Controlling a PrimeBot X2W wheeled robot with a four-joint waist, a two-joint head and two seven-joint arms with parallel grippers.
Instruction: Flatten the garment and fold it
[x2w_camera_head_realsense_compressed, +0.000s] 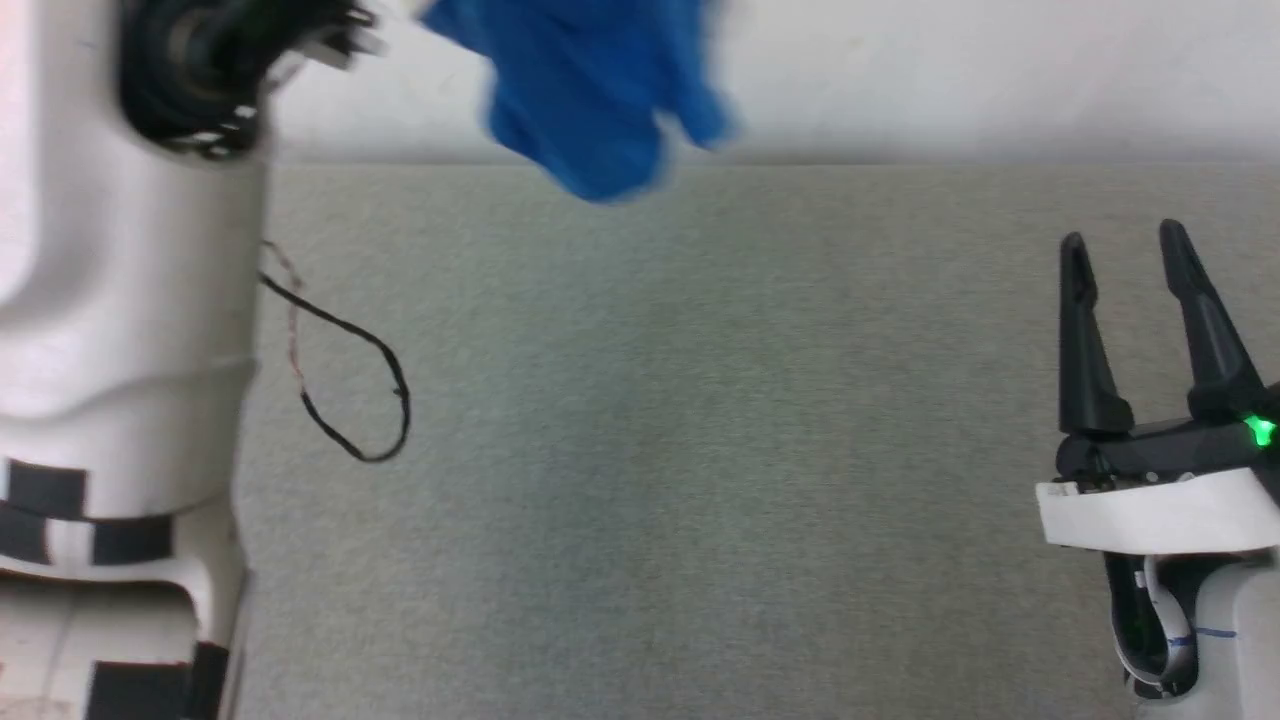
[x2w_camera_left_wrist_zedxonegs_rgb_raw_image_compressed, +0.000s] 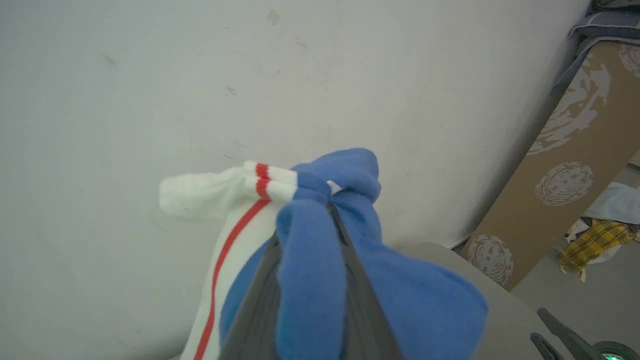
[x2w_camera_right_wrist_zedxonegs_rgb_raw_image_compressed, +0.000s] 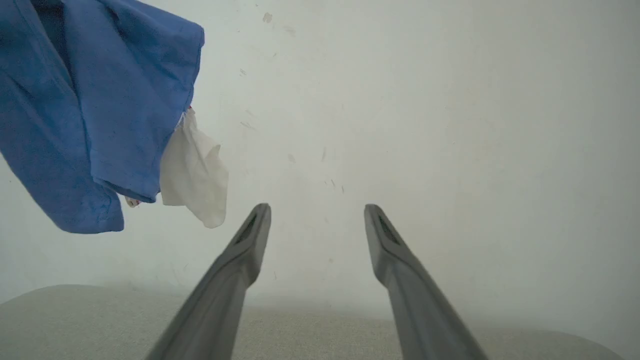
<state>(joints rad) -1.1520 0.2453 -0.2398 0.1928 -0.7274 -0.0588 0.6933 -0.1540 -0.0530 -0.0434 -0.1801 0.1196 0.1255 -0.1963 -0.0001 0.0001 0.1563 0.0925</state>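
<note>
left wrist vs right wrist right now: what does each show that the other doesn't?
Left wrist: the left gripper shut on a bunch of the blue garment, its red-striped sleeve trim, a printed cardboard panel, and a yellow plaid cloth beyond it.
Right wrist: the garment's lower edge hanging free, and a close look along the right gripper, jaws wide open.
Both: garment, pale wall, grey table, right gripper.

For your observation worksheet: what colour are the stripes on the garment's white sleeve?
Red stripes on the garment; clearest in the left wrist view.
</note>
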